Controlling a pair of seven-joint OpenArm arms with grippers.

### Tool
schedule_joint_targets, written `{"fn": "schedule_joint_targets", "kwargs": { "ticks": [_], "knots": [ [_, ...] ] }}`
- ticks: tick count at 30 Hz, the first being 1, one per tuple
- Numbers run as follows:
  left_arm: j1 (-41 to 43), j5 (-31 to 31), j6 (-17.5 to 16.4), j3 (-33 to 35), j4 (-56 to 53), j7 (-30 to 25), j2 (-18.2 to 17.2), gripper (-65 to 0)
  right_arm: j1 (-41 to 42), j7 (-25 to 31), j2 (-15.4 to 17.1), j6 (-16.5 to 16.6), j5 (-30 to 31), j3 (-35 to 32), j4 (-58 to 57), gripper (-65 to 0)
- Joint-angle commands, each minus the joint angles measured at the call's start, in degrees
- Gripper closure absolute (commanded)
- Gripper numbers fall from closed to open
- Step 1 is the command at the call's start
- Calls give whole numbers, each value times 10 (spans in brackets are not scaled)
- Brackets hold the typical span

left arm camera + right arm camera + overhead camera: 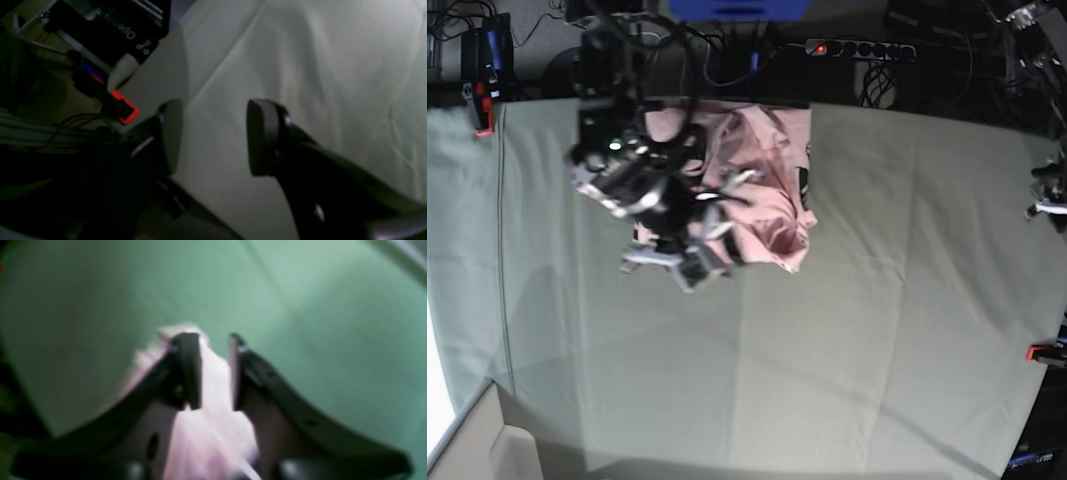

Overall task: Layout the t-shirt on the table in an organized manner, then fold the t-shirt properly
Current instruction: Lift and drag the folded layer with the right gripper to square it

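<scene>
- In the base view, going left to right with the t-shirt as the landmark: a red clamp (483, 118) sits at the far left edge of the table (827, 330), well to the left of the t-shirt
- The right arm reaches over the left part of the t-shirt, and its right gripper (695, 262) hangs at the shirt's near left edge; the picture is blurred there
- The t-shirt (762, 190) is pale pink and lies bunched and wrinkled at the far side of the table, left of centre, with a bit of dark print showing on its right side
- Right of the t-shirt the pale grey-green table cloth runs bare and creased to the far right edge, where another red clamp (1047, 352) sits, well apart from the shirt
- In the right wrist view the right gripper (215, 371) has its two dark fingers (190, 370) still a little apart and holding nothing, with the pink t-shirt (213, 426) lying beyond them on the green cloth
- In the left wrist view the left gripper (213, 136) stands with its pads (262, 136) well apart and nothing between them, over the table (333, 66) cloth near a red clamp (125, 111), away from the t-shirt
</scene>
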Motion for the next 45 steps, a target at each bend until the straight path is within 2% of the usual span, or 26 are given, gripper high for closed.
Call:
{"fn": "schedule_joint_targets", "kwargs": {
  "ticks": [1,2,3,8,11,15,23,28,33,36,41,45],
  "knots": [
    [-4,1,1,-2,9,-14,-10,-303,0,18,-5,1,13,10,11,-39],
    [-4,1,1,-2,9,-15,-10,-303,-5,18,-5,1,13,21,11,-6],
    [-4,1,1,-2,9,-15,-10,-303,-8,18,-5,1,13,28,11,0],
    [-5,2,1,-3,9,-16,-12,-303,-42,18,18,1,11,29,-3,0],
    [-5,1,1,-3,9,-14,-19,-303,-69,18,22,1,11,0,-8,0],
    [-8,1,1,-3,14,-14,-21,-303,-85,18,44,1,11,-65,-20,0],
    [-6,5,1,-4,15,-13,-21,-303,-65,18,106,1,11,-228,-65,0],
    [-4,5,1,-5,15,-13,-22,-303,-64,18,137,1,11,-246,-32,0],
    [-4,4,1,-6,15,-13,-22,-303,-77,18,132,1,13,-185,28,0],
    [-4,2,1,-6,14,-13,-21,-303,-65,18,114,1,13,-170,8,0],
    [-7,1,1,-6,10,-13,-21,-303,-40,23,98,1,13,-201,-82,0],
    [-7,1,1,-6,10,-13,-19,-303,-11,24,97,1,13,-237,-123,0]
  ]
}}
